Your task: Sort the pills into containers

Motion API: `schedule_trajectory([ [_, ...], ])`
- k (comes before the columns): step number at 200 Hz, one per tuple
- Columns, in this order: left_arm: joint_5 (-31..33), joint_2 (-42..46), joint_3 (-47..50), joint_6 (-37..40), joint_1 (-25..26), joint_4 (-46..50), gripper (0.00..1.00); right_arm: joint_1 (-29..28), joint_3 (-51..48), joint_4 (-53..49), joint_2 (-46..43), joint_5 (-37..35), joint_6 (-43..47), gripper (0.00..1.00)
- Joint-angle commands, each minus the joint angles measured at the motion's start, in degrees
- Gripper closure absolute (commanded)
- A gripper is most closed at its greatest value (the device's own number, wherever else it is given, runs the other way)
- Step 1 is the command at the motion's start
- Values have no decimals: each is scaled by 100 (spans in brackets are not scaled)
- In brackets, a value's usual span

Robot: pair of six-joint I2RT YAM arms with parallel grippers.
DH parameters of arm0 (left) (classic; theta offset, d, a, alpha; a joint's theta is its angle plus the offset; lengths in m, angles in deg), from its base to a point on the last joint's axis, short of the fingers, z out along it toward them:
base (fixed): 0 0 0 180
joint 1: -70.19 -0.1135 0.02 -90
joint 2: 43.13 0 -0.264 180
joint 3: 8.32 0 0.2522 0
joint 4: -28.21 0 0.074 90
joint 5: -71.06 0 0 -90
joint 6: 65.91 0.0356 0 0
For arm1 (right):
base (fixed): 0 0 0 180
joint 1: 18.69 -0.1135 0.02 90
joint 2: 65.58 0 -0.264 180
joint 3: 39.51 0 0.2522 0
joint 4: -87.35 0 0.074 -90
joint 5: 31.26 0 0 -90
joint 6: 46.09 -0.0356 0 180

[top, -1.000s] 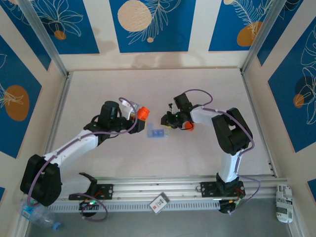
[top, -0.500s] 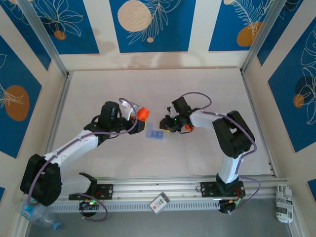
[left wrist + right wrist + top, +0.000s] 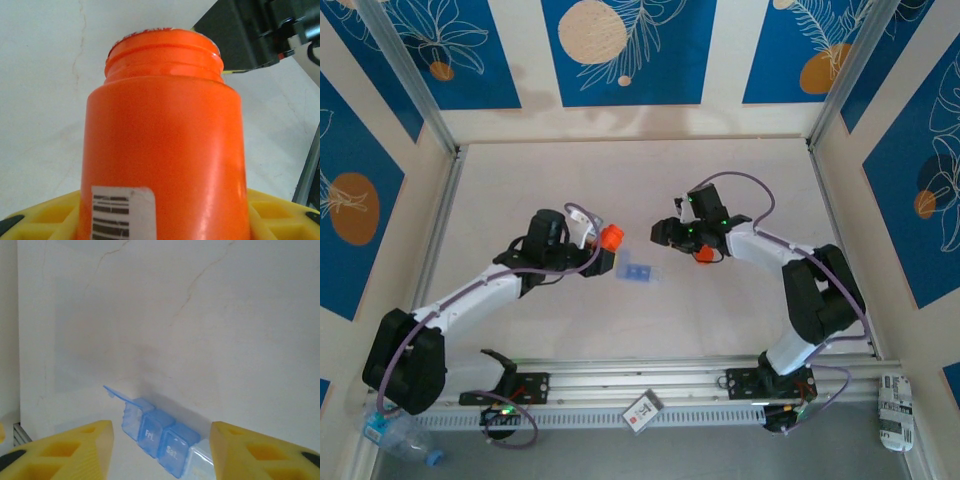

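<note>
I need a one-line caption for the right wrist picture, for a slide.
Right gripper, open and empty, facing the pale-blue pill container on the white table; one end lid stands open.

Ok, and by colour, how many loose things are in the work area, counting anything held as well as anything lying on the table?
Orange: 2 (open pill bottle, small cap-like piece by the right arm)
Pale blue: 1 (pill organizer strip, with one lid up)
Total: 3
</note>
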Motion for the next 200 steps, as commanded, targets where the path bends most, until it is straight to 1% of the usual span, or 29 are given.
schedule_trajectory([
  [1,110,-45,110,-98,82,121,100,14,-203,-66,-204,-238,207,38],
  [21,200,-37,209,-111,140,139,100,-21,-314,-22,-270,-308,275,34],
  [43,288,-35,360,-154,205,105,100,-99,-363,-19,-255,-372,344,32],
  [67,372,-84,503,-206,262,16,100,-240,-363,-115,-208,-571,476,32],
  [132,495,-477,511,-203,424,57,100,-625,-249,-646,-124,-1487,870,32],
  [166,621,-687,394,-143,498,150,100,-777,-172,-785,10,-1721,972,32],
  [200,786,-929,182,-31,577,472,100,-942,-34,-900,268,-1891,1027,32],
])
